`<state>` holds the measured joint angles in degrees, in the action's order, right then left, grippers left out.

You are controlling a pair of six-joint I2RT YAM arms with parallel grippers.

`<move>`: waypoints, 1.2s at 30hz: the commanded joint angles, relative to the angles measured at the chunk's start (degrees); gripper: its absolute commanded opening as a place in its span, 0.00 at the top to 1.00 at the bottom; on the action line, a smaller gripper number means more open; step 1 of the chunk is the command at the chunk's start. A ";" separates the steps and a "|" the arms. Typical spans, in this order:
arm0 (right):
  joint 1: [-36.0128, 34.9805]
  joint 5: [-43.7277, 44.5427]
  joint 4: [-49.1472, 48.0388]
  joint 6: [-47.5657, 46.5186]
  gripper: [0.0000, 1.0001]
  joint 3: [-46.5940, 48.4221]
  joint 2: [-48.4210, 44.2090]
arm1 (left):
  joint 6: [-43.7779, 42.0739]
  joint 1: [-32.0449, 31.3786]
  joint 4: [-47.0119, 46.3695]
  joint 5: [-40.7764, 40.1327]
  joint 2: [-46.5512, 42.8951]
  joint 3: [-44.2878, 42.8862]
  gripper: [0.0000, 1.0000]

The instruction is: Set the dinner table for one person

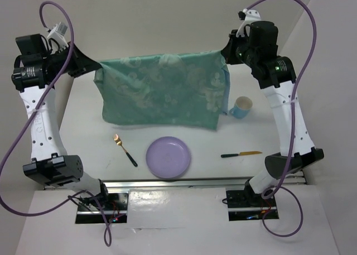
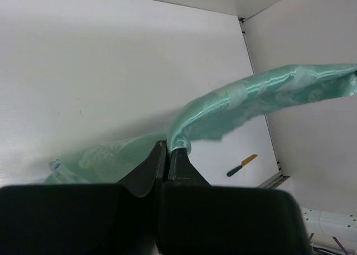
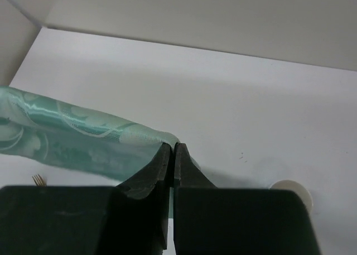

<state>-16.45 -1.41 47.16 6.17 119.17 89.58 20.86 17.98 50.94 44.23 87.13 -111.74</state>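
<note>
Now my left gripper (image 2: 167,149) and my right gripper (image 3: 172,148) are both closed tight, each pinching one upper corner of the green cloth (image 1: 162,90), which hangs stretched above the white dinner table (image 1: 83,126). Only the top view shows the purple plate (image 1: 168,157), with the fork (image 1: 124,149) at 9 o'clock, the knife (image 1: 241,154) at 3 and the cup (image 1: 241,106) at 2. From my left wrist I see only the knife.

The plate (image 1: 168,157) is sitting near the table (image 1: 83,121)'s front edge, with the fork (image 1: 125,149) lying at its 9 o'clock, the knife (image 1: 241,154) at 3 and the cup (image 1: 241,106) standing at 2. The cloth (image 1: 162,90) is hanging at its 12 o'clock, stretched between the left gripper (image 1: 96,70) and the right gripper (image 1: 224,55).
</note>
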 commanded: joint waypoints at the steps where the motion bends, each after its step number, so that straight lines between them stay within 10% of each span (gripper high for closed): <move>1: 0.89 -1.05 -5.49 0.51 1.00 4.31 -1.34 | -1.35 0.39 -3.30 1.39 -0.47 -3.92 1.00; 25: 0.89 -3.25 -0.75 4.20 1.00 7.21 -11.45 | -0.82 2.24 -3.74 3.32 -10.05 -8.93 1.00; 36: 3.87 -4.65 -15.31 2.97 1.00 -2.98 0.14 | 1.81 1.02 -16.48 0.62 -0.67 0.56 1.00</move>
<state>-14.98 -5.34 40.49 9.54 118.39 84.16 21.41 19.70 41.78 46.50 81.84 -113.23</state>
